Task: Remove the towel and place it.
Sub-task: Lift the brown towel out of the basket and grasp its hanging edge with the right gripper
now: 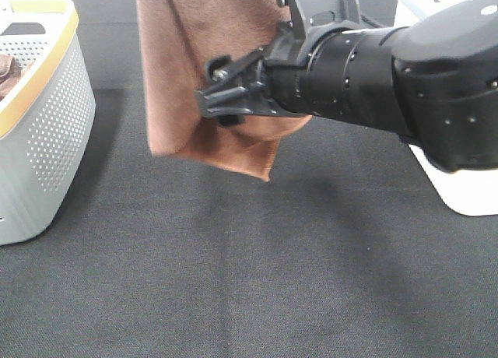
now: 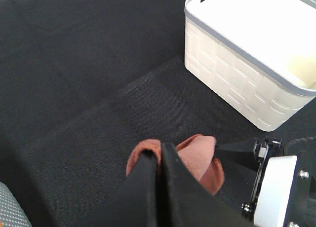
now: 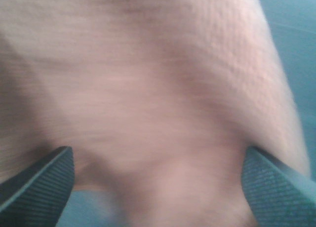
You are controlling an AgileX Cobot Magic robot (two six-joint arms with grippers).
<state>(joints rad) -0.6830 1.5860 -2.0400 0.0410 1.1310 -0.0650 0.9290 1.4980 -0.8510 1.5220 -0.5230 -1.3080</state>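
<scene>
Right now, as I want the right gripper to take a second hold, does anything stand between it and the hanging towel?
Nothing visible does. The right gripper is open, facing the towel directly with only cloth ahead; the left gripper pinches it.

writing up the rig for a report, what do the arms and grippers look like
The right arm is glossy black, built of round segments dotted with small screws. The right gripper is matte black plastic with ribbed pads. The left gripper has flat, smooth black fingers.

Robot test bench: black cloth-covered table (image 1: 233,280); grey perforated basket (image 1: 54,132) at left edge, white basket (image 1: 467,194) at right edge.
</scene>
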